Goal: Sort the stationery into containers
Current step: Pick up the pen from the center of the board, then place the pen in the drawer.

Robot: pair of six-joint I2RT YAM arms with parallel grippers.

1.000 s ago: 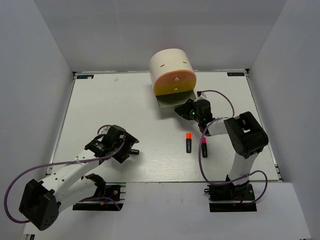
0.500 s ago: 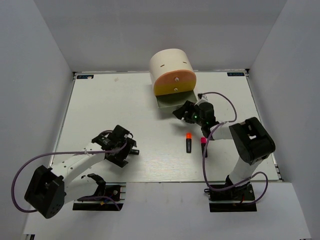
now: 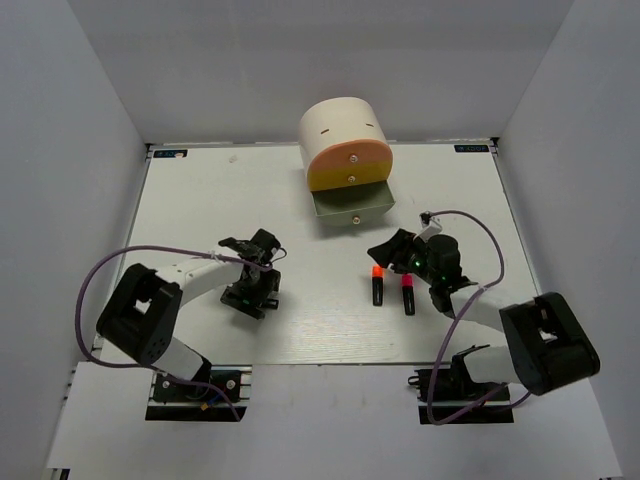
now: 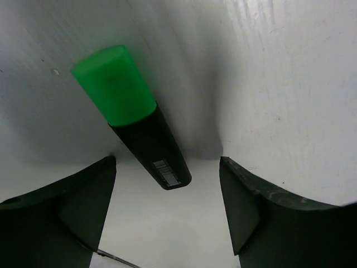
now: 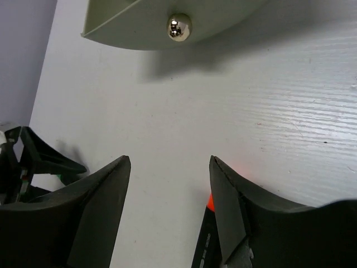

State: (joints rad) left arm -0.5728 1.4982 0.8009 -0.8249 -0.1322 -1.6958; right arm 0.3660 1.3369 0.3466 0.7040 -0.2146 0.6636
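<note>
The cream half-cylinder unit has a peach-orange front, a yellow front and a pale grey drawer pulled open; the drawer and its knob also show in the right wrist view. My left gripper is open low over the table, and the black green-capped highlighter lies between its jaws with neither jaw touching it. My right gripper is open and empty just beyond the orange-capped highlighter. The pink-capped highlighter lies beside it. Pens, eraser and tan block are out of view.
White walls enclose the white table on three sides. My left gripper shows at the left edge of the right wrist view. Purple cables loop off both arms.
My right gripper has pulled back from the grey drawer toward the near side, ending by the orange highlighter's cap. My left arm has swung round, its gripper staying over the green highlighter.
</note>
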